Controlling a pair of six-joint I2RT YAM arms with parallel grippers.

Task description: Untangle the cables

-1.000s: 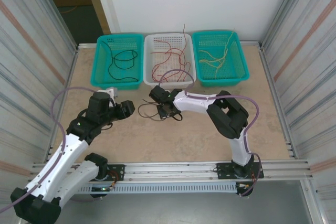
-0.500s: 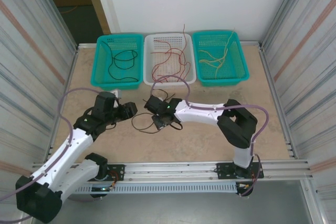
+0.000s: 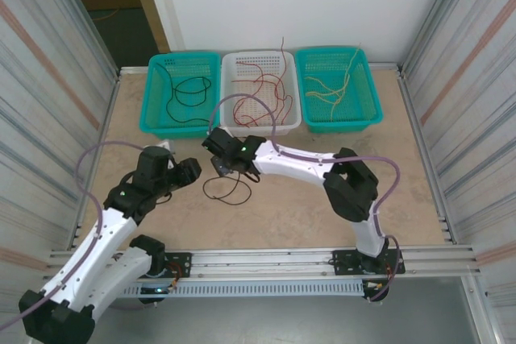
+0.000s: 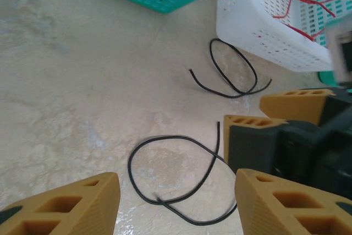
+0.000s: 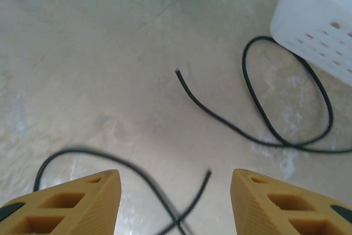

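Two loose cables out on the table (image 4: 71, 81). The near black cable (image 4: 165, 137) lies flat in a slack loop just ahead of my left gripper (image 4: 177, 191), in line with the gap between the fingers, and its tail runs off toward the right-hand finger. Left jaws are spread wide and pinch nothing; I can't tell whether a pad brushes that tail. The far black cable (image 4: 220, 92) is a narrower loop further out, curled up against the foot of the white basket (image 4: 258, 31), well clear of the left fingers. My right gripper (image 5: 175, 191) sits just beside the near cable's upturned end. From the right wrist camera that cable crosses, blurred, between the two fingers, with the far loop ahead and to the right. Right jaws are also parted and empty, nothing clamped. Already in bins at the back: black cables (image 3: 189, 90) in the left teal basket (image 3: 153, 110), red cables (image 3: 260, 94) in the white one, tan cables (image 3: 334, 86) in the right teal basket (image 3: 367, 110).
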